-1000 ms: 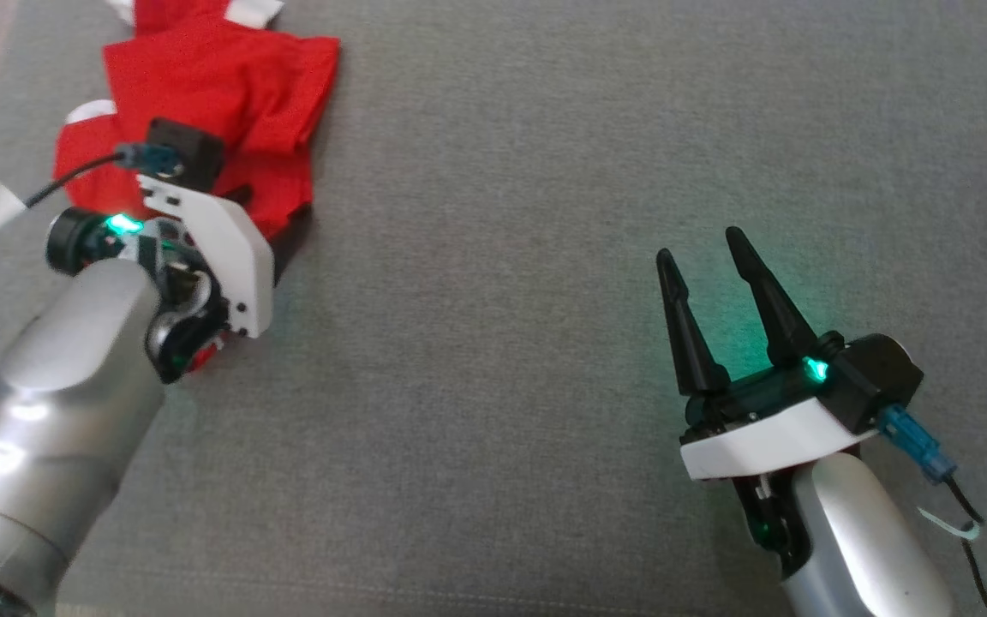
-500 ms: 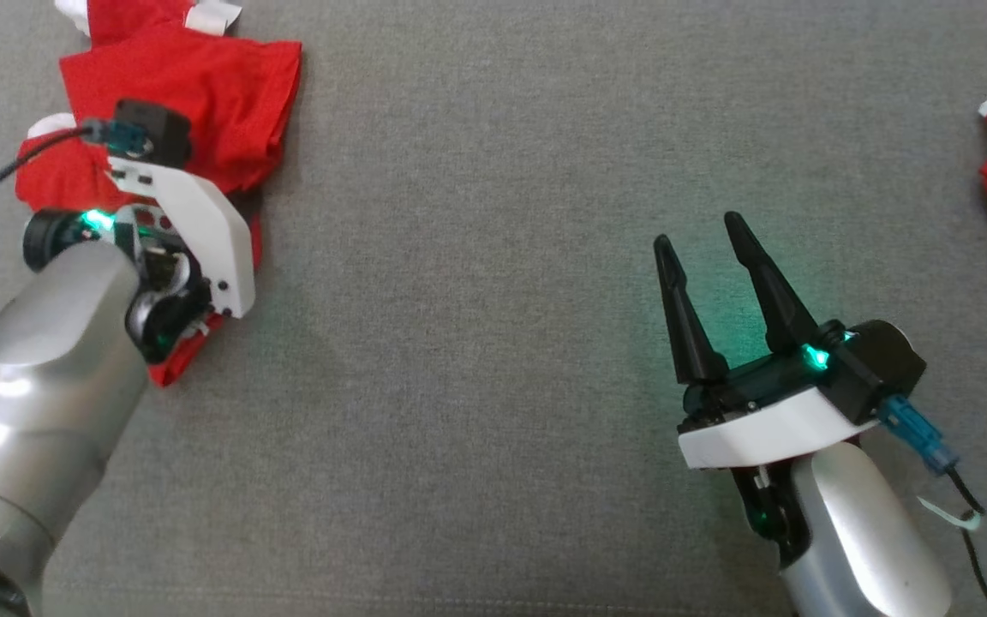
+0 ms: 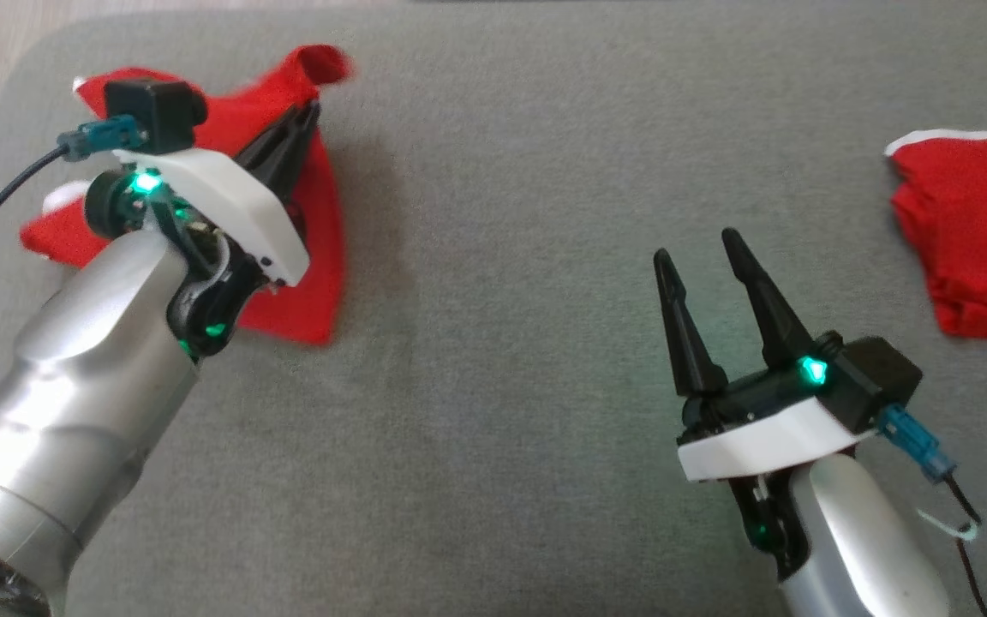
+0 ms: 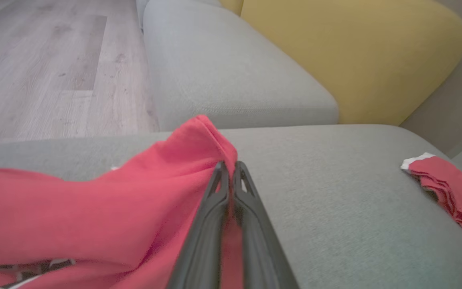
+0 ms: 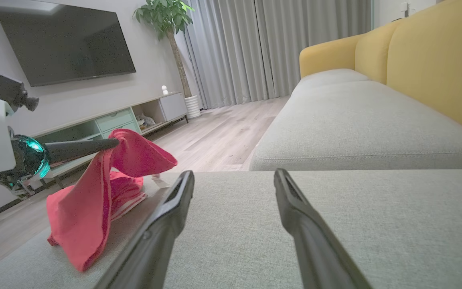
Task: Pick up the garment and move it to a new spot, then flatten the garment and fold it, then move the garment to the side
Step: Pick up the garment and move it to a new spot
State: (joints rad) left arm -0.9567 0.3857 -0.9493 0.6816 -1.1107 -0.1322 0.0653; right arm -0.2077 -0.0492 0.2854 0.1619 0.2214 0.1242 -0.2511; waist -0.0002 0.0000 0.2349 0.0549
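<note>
Nearest the head camera, the right gripper hovers over the grey cushion. Its fingers are spread wide with nothing between them, and they are well apart from any cloth. Further to the left, the left gripper has its fingers pressed together on a fold of the red garment. The cloth is pinched right at the tips, and a little of it pokes past them. From that raised pinch the garment drapes down on both sides of the fingers to the cushion, with its lower part bunched near the cushion's left edge. The lifted bit is blurred; it is perhaps a sleeve or a hem. Far to the right lies a second red piece with white trim, folded and touching neither gripper. Beyond the cushion are a yellow backrest and a wood floor.
</note>
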